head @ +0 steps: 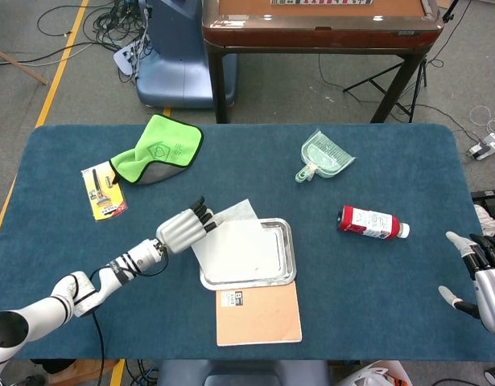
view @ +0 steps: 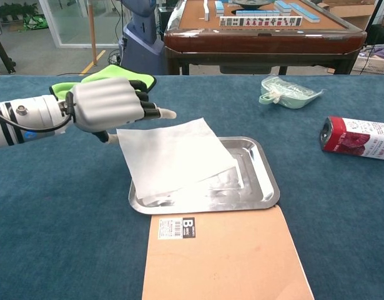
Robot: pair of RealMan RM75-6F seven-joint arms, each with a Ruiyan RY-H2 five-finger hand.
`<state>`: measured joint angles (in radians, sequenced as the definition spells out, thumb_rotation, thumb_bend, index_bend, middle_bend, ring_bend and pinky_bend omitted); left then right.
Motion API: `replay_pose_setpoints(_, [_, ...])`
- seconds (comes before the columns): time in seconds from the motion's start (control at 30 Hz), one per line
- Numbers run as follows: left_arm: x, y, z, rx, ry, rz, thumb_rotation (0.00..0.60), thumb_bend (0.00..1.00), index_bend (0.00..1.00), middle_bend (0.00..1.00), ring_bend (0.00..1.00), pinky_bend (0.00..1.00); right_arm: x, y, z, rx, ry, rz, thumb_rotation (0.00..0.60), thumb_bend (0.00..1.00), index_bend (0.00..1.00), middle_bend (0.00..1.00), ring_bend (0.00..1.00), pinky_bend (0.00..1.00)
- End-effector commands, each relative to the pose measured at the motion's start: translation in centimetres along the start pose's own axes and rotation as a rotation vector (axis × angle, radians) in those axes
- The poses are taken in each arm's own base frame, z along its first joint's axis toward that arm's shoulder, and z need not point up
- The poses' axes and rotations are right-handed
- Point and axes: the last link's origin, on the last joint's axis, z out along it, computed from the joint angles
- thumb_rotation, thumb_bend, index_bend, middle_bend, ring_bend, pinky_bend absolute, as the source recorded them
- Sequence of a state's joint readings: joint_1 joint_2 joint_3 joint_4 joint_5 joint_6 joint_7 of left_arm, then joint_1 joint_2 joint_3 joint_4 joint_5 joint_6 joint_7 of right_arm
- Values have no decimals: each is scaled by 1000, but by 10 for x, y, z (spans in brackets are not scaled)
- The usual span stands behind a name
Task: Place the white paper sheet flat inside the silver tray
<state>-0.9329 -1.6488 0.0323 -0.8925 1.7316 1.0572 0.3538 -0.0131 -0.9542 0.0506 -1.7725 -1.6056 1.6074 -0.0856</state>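
The white paper sheet lies across the silver tray, covering its left and middle. The sheet's left edge and far corner reach past the tray's rim onto the table side. My left hand hovers just left of the sheet with fingers stretched out and nothing in them; its thumb is close to the sheet's left corner. My right hand is held open above the table's right edge, far from the tray, and shows only in the head view.
A brown board touches the tray's near edge. A green cloth and a yellow packet lie at the left. A pale green scoop and a red bottle lie at the right.
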Motion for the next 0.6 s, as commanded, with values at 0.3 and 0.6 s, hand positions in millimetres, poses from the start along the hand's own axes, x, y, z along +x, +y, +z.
replay_pose_setpoints(0.3, [0, 3, 3, 126, -64, -5, 600, 159, 0, 185, 139, 151, 1, 0, -1, 0, 4, 1, 600, 108, 173, 248, 139, 168])
replay_pose_setpoints(0.6, [7, -4, -9, 187, -102, -11, 600, 126, 0, 43, 5, 95, 1, 1, -1, -2, 6, 3, 600, 108, 173, 248, 139, 168])
